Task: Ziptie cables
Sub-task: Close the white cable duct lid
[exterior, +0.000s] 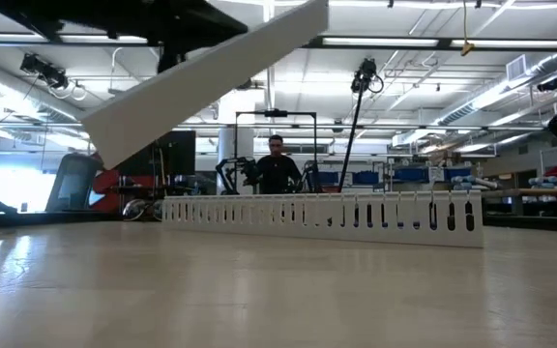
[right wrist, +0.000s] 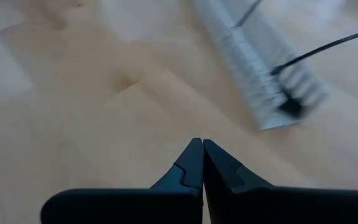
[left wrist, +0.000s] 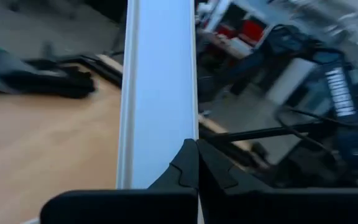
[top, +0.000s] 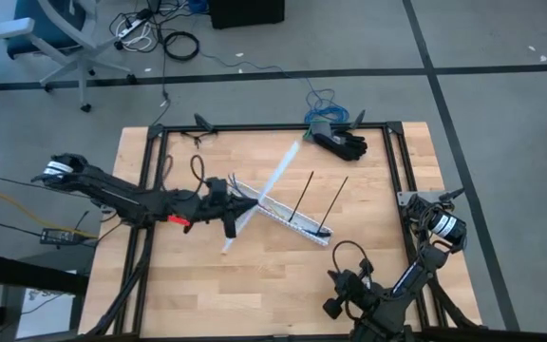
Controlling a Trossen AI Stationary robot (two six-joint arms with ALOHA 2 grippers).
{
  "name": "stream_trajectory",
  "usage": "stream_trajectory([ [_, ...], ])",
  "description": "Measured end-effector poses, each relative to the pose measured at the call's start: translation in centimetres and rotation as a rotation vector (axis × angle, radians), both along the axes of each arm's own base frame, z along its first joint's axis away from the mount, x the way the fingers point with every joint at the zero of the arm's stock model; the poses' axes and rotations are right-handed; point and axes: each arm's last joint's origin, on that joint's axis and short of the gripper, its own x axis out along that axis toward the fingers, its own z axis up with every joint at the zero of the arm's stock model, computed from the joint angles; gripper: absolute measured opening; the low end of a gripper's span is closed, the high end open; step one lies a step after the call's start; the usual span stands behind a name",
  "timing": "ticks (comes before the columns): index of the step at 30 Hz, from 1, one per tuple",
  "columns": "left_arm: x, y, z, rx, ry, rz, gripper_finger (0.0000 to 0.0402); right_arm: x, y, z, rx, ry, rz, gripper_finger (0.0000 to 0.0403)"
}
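Zipties (top: 323, 203) lie well apart from right gripper (top: 333, 306).

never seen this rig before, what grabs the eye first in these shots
A long white strip slants up over the table's middle, held partway along by the shut left pincer. Beneath it lies a white slotted channel with two black zipties sticking out of its right end. The right pincer, shut and empty, is moving at the near right.
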Motion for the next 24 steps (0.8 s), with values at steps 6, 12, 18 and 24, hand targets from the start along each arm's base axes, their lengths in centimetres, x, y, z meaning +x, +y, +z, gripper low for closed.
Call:
stream_trajectory([
  [6, 3.3, -0.3, -2.5, -0.108, -0.163, -0.097, 0.0, -2.2, -0.9, 1.4, -0.05, -0.011, -0.097, 0.0],
  [12, 7.2, 0.7, -5.9, -0.275, -0.295, -0.206, 0.0, -3.6, -1.1, 4.3, 0.009, -0.043, -0.07, 0.0],
  [18, 13.1, 0.6, -8.7, -0.422, -0.334, -0.353, 0.0, -3.7, -2.3, 6.3, 0.017, -0.033, -0.089, 0.0],
  [24, 18.5, 0.2, -9.6, -0.512, -0.382, -0.492, 0.0, -3.7, -2.7, 6.7, 0.022, -0.037, -0.111, 0.0],
])
